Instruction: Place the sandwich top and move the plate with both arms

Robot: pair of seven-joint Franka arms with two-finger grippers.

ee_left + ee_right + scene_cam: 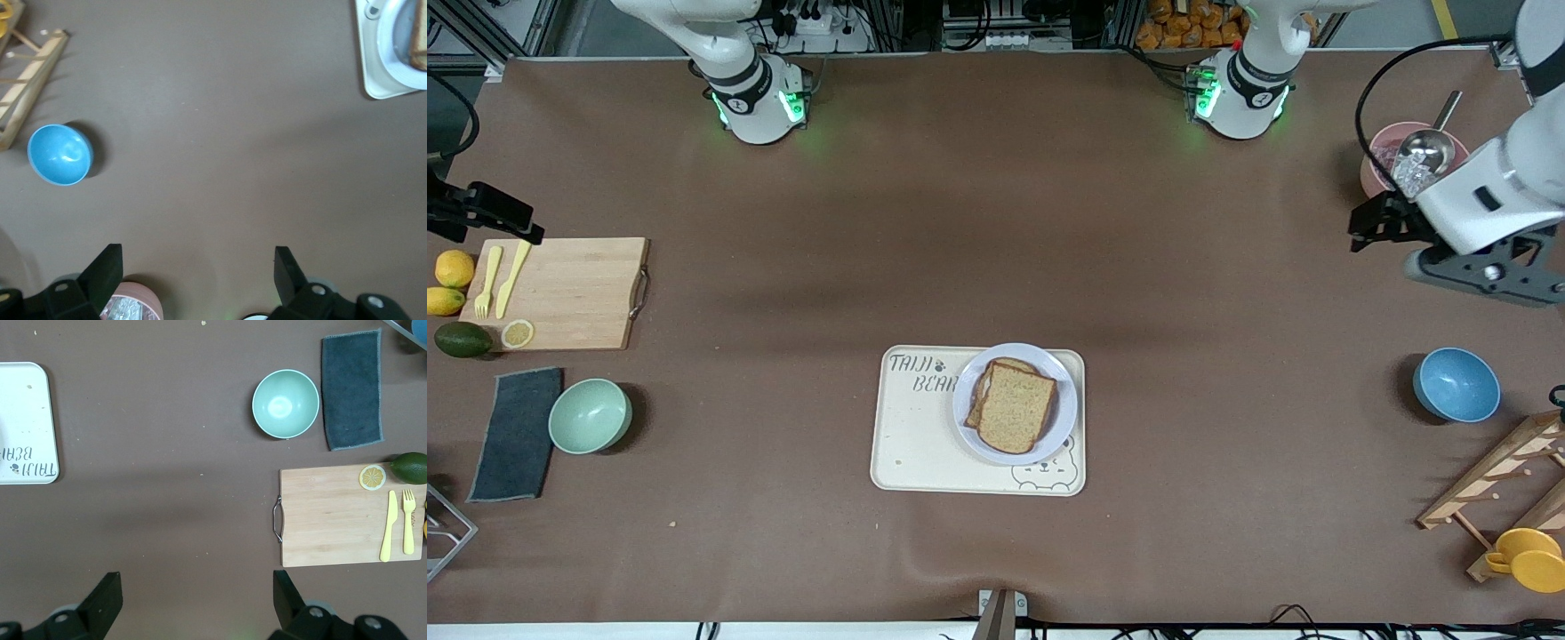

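Resting on the round pale lavender plate [1016, 404], itself on the cream bear-printed tray [911, 436]: tan square bread slice [1016, 407]. Left gripper [1371, 222] and right gripper [498, 218] wide open, empty, well apart from it, at opposite table ends.

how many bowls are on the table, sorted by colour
Blue bowl: 1
Mint green bowl: 1
Pink bowl, holding a metal scoop: 1
Total: 3

A brown-covered table [996, 222] fills the scene, with metal framing and cables [996, 31] along its robot-side edge.
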